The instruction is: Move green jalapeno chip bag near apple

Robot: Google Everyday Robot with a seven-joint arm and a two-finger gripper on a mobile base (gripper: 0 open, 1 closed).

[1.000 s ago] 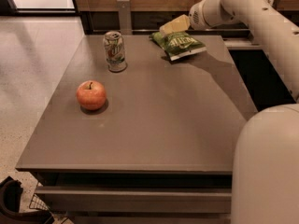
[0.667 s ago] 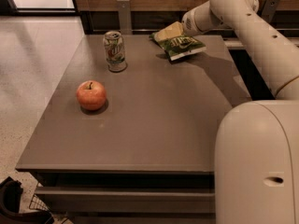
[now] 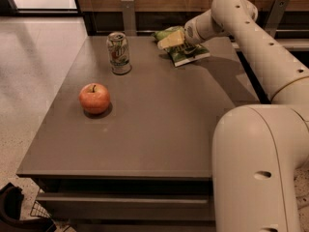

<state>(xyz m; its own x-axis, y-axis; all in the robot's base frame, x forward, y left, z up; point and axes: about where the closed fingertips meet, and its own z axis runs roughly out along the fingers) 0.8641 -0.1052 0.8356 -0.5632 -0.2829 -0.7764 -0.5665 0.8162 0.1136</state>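
The green jalapeno chip bag [image 3: 189,55] lies at the far edge of the grey-brown table [image 3: 159,129], right of centre. Part of it is hidden under my gripper. My gripper [image 3: 171,40] sits low over the bag's left end, at the tip of the cream arm [image 3: 251,37] that reaches in from the right. The red-orange apple [image 3: 94,98] stands on the left part of the table, well apart from the bag and the gripper.
A green-and-white soda can [image 3: 119,52] stands upright between the apple and the bag, near the far left edge. A wood wall with metal brackets [image 3: 128,14] runs behind the table. My large arm base [image 3: 256,173] fills the lower right. Light floor lies to the left.
My gripper and arm have moved down and a little left, from above the bag down onto it. The apple and the can have not moved.
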